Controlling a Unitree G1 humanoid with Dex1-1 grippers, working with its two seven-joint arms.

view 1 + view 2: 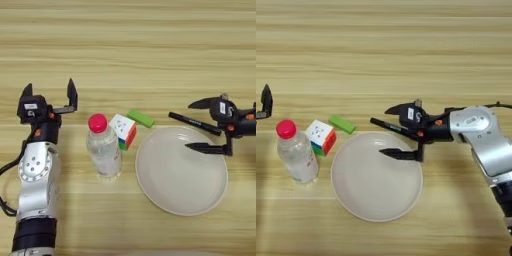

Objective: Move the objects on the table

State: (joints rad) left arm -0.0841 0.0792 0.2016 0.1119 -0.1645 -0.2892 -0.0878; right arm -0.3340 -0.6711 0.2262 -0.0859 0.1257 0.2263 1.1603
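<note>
The right gripper (390, 131) reaches in from the right with its two black fingers spread wide apart, holding nothing. The thin black marker (387, 125) lies between those open fingers, slanting from upper left to lower right, its far end running under the gripper body. The upper finger (397, 109) hovers just beyond the marker over the bare wood; the lower finger (398, 154) hangs over the upper right part of the white round plate (363, 197), inside its rim. Whether either finger touches the marker cannot be told.

The left gripper (50, 92) stands to the left, wrist up and fingers pointing away from the robot, also wide open and empty. The nearest object to it is the clear plastic bottle (105, 152) with a pink-red cap, upright, off to the right of the jaws and a little nearer the robot. Just right of the bottle's cap sits the multicoloured puzzle cube (124, 131), close to the bottle, and the small green rectangular block (140, 118) lies just beyond the cube's far right corner. Cube and block rest near the plate's upper left rim, well clear of the right gripper's fingers. Everything stands on the light wooden table (130, 45).
</note>
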